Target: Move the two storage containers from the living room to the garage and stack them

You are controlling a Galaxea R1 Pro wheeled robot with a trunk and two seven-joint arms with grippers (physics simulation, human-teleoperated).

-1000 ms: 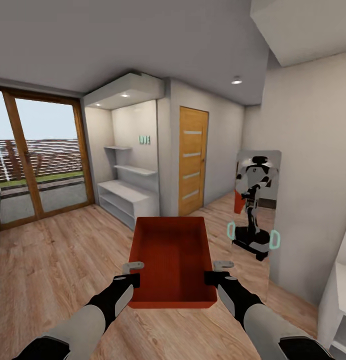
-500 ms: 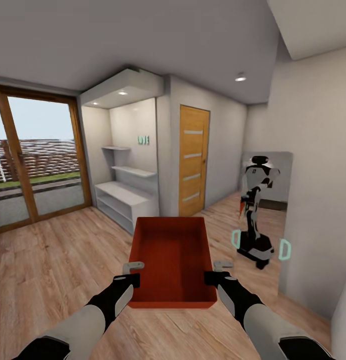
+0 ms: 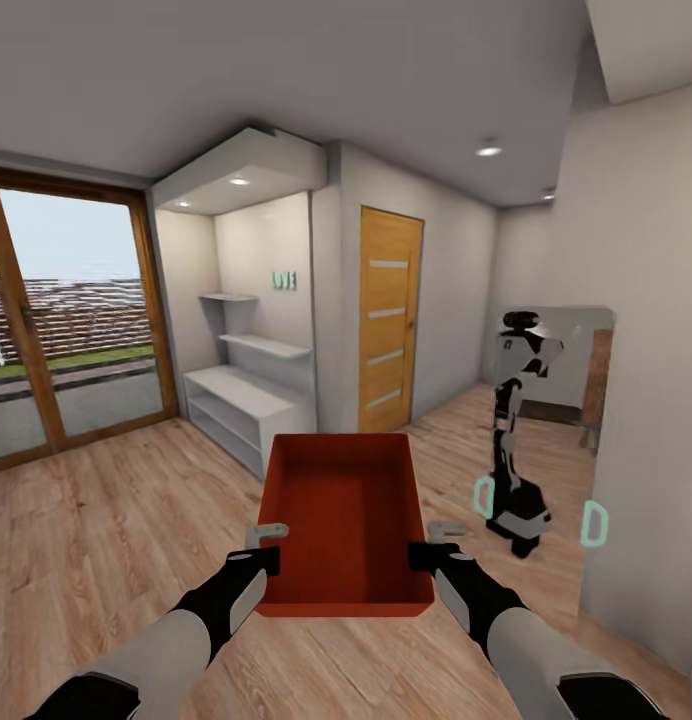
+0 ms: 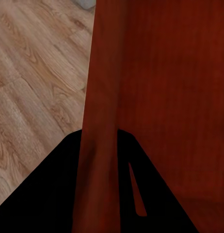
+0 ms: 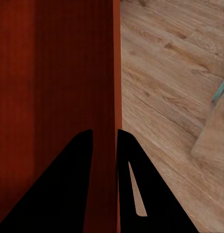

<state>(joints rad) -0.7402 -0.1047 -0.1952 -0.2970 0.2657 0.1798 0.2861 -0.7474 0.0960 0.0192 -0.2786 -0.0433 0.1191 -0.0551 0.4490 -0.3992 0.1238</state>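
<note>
I hold one red-orange storage container [image 3: 344, 520] out in front of me above the light wood plank floor, open top up and empty. My left gripper [image 3: 269, 545] is shut on its left wall, and that wall [image 4: 100, 121] runs between the black fingers in the left wrist view. On the other side, my right gripper [image 3: 433, 543] pinches the right wall [image 5: 113, 97], which sits between its two black fingers.
White built-in shelves [image 3: 248, 400] stand ahead on the left beside a closed wooden door [image 3: 388, 318]. Glass sliding doors [image 3: 56, 330] fill the left wall. At the right, a wall mirror [image 3: 546, 430] shows my reflection. A hallway opens ahead to the right.
The whole view has shifted: shelves and glass doors slid left, the mirror moved right. The container and both grippers keep the same place in the picture.
</note>
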